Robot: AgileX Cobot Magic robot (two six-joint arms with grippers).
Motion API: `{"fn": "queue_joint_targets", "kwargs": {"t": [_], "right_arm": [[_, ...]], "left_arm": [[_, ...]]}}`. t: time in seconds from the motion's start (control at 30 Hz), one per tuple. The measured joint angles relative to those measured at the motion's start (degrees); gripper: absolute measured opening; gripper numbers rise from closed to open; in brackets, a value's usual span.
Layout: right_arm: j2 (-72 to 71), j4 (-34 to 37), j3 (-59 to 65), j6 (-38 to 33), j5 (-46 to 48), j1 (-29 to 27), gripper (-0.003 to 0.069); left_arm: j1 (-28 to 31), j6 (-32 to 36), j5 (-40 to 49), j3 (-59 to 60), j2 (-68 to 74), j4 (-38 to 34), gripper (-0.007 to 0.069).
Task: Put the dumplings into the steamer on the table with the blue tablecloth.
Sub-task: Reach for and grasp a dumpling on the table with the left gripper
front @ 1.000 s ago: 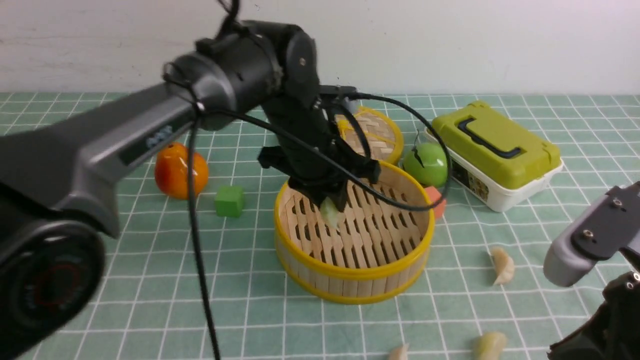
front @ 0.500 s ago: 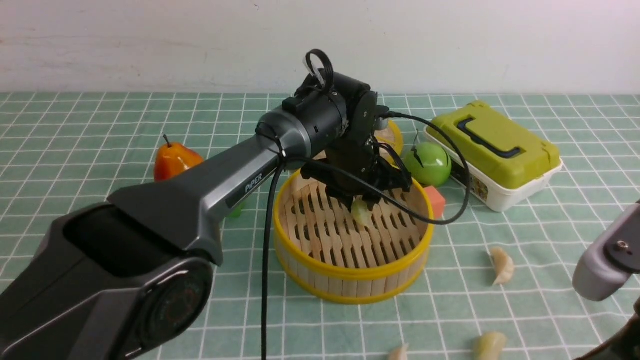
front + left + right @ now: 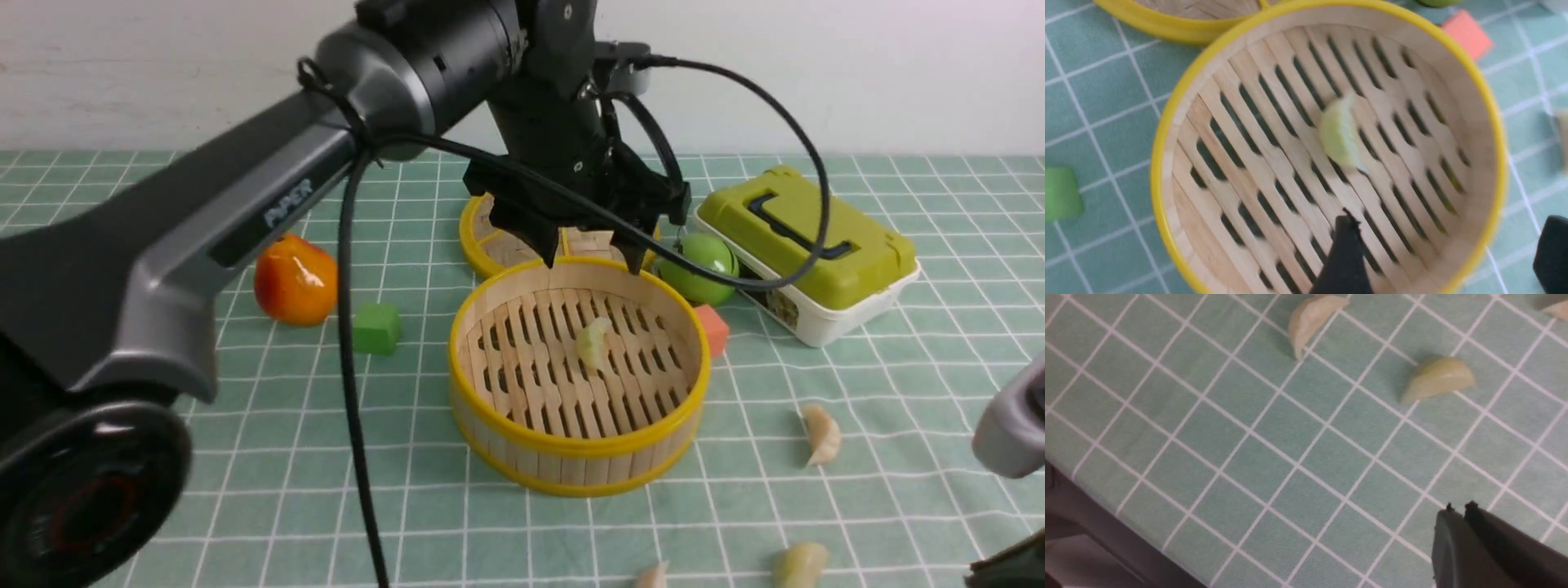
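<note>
**A:** What takes up most of the scene?

**B:** A table covered in a pale green-blue tablecloth [image 3: 269, 457] with a thin white grid. The dark grey left arm [image 3: 245, 212] reaches across it from the robot's left.

**A:** And its tool?

**B:** The left gripper [image 3: 593, 260] hangs over the far rim of the steamer [image 3: 571, 457]. Its black jaws are spread wide with nothing between them. In its wrist view, the right gripper [image 3: 1459, 508] has its jaws pressed together above bare cloth.

**A:** Describe the steamer.

**B:** It is a round bamboo basket with light wood walls, smooth yellow rims and a slatted floor with dark gaps. Behind it lies a flat woven lid [image 3: 498, 245]. To the right is a glossy lime-green box [image 3: 804, 237] on a white base.

**A:** Where are the dumplings?

**B:** One pale green dumpling [image 3: 593, 340] rests near the middle of the steamer floor. It is a glossy crescent, and its long axis runs away from the robot, leaning right at the far end and crossing the slats at an angle.

**A:** And the others?

**B:** They are on the cloth to the steamer's right. A cream dumpling [image 3: 820, 434] lies lengthwise, near to far. A greenish dumpling [image 3: 800, 563] and a third dumpling [image 3: 653, 576] sit at the near edge.

**A:** Anything smaller?

**B:** There is a shiny orange pear [image 3: 295, 279], a green apple [image 3: 698, 260], a green cube [image 3: 376, 328] and an orange cube [image 3: 713, 328] just beside the steamer wall.
</note>
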Motion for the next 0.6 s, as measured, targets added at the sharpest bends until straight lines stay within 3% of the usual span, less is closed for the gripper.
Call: {"fn": "queue_joint_targets", "kwargs": {"t": [0.33, 0.6], "right_arm": [[-11.7, -17.1, 0.0, 14.1, 0.7, -0.4, 0.0041], [-12.3, -17.0, 0.0, 15.6, 0.9, -0.4, 0.0047]], "left_arm": [[-11.5, -3.6, -3.3, 33.5, -10.7, -1.3, 0.0501], [-15.2, -7.3, -18.4, 40.2, -6.6, -4.8, 0.0501]]}}
